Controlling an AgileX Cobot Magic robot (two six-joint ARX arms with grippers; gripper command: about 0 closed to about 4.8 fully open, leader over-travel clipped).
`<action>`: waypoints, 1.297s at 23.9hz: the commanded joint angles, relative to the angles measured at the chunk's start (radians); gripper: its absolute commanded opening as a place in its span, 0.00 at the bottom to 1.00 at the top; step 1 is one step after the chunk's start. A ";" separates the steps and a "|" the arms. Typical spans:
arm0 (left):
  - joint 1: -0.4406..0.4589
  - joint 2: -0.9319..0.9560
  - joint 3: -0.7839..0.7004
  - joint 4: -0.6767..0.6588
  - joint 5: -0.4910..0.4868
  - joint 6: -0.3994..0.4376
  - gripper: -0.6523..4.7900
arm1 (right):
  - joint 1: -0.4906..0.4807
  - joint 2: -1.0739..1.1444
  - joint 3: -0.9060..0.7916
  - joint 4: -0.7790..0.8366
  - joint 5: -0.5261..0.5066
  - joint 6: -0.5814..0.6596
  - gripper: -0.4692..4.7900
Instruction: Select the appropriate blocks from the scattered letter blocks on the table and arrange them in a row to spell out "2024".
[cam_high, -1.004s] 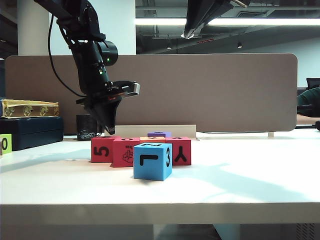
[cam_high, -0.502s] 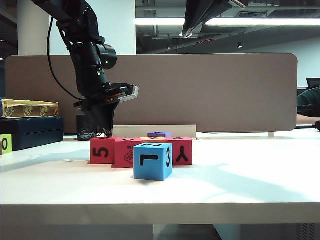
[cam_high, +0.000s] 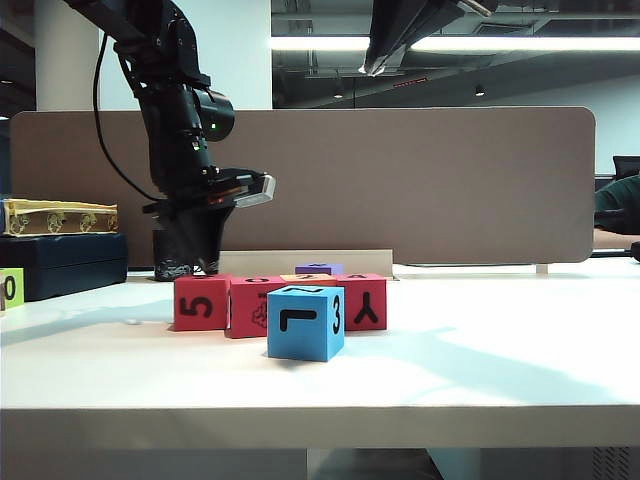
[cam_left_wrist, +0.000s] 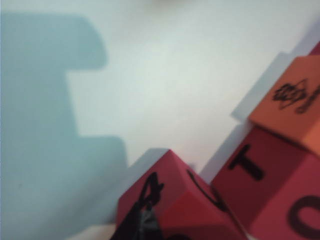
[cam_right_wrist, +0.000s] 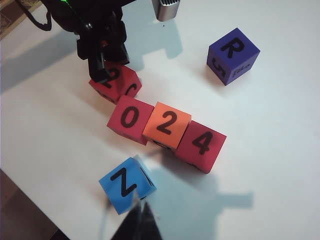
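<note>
Right wrist view: the left gripper, clenched and empty, touches the top of the red foam cube marked 2, which sits askew beside the red 0 cube, orange 2 cube and red 4 cube. Risk – an off-centre push could rotate this cube or disturb the row. The right gripper, clenched, hangs high above the white tabletop.
</note>
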 joint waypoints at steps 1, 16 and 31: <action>-0.001 -0.003 0.002 -0.017 -0.029 0.000 0.11 | 0.002 -0.006 0.004 0.010 -0.004 -0.003 0.08; -0.002 -0.004 0.002 -0.108 0.004 -0.016 0.11 | 0.002 -0.006 0.004 0.020 -0.004 -0.004 0.08; -0.035 -0.004 0.002 -0.130 0.067 -0.015 0.11 | 0.001 -0.006 0.004 0.026 -0.004 -0.007 0.08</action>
